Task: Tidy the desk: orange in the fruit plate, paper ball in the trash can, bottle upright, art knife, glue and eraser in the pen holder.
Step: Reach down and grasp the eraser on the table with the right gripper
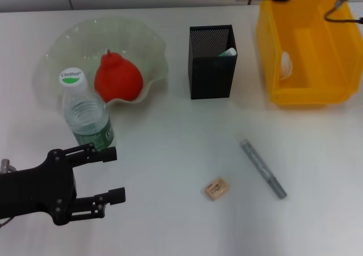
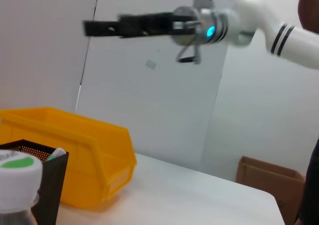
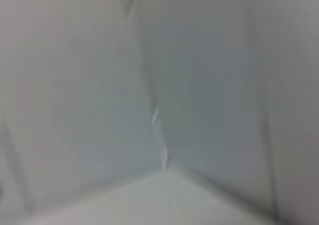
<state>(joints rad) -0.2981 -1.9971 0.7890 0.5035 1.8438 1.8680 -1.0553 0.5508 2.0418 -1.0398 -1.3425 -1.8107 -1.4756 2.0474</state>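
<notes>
My left gripper (image 1: 113, 175) is open and empty at the front left, just in front of the upright clear bottle (image 1: 86, 120) with a white and green cap, which also shows in the left wrist view (image 2: 15, 171). The orange (image 1: 117, 77) lies in the glass fruit plate (image 1: 153, 51). A grey art knife (image 1: 262, 168) and a tan eraser (image 1: 216, 188) lie on the desk at the front right. The black mesh pen holder (image 1: 212, 68) holds a white glue stick (image 1: 228, 52). A white paper ball (image 1: 286, 63) lies in the yellow bin (image 1: 309, 91). My right gripper (image 2: 92, 28) is raised high over the bin.
The white desk (image 1: 170, 148) ends at a wall behind the bin. A cable (image 1: 340, 15) hangs over the bin's far right corner. A cardboard box (image 2: 269, 180) stands on the floor beyond the desk's edge. The right wrist view shows only a wall corner.
</notes>
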